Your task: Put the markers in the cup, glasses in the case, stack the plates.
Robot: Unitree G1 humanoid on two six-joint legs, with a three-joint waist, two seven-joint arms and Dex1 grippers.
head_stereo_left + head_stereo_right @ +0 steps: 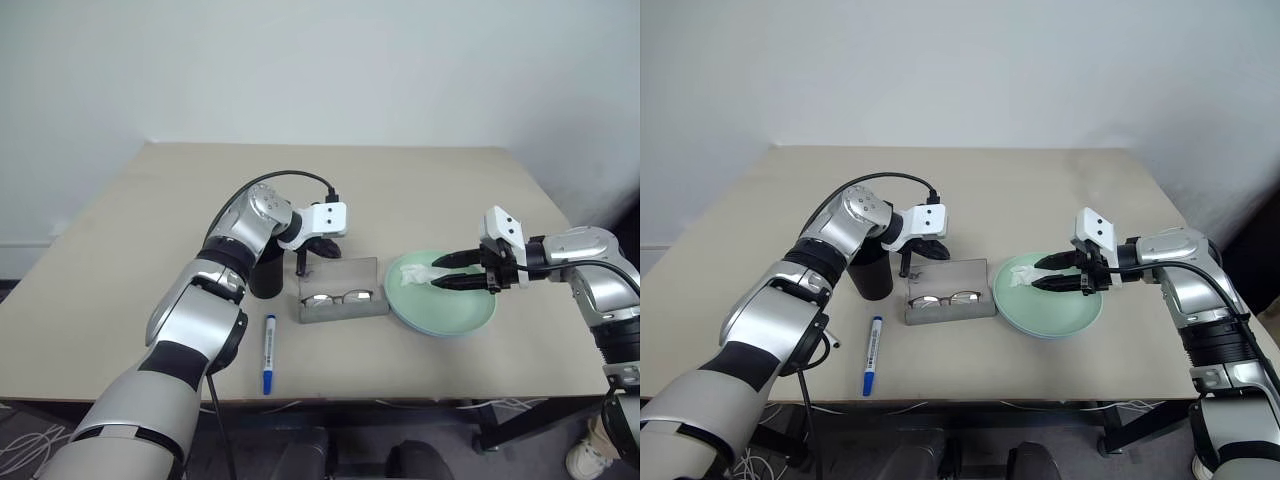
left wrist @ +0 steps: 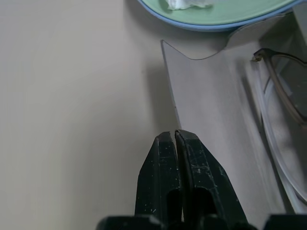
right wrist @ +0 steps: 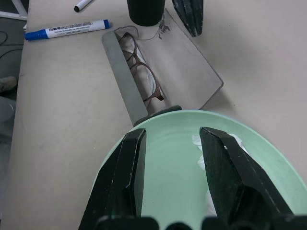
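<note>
Table [image 1: 120, 260]: beige top carrying all the items.
Plates [image 1: 455, 322]: mint green plate stacked on the light blue one, right of the case.
Case [image 1: 343, 290]: open, at the table's middle, lid laid back.
Cup [image 1: 266, 275]: upright, just left of the case.
Glasses [image 1: 336, 297]: lying inside the case.
Blue marker [image 1: 269, 354]: flat on the table, in front of the cup.
Black marker [image 3: 84, 5]: on the table left of the blue marker.
Tissue [image 1: 418, 274]: crumpled, on the green plate.
Left gripper [image 1: 301, 266]: fingers pressed together, empty, above the case lid.
Right gripper [image 1: 447, 272]: fingers spread, over the green plate by the tissue.
</note>
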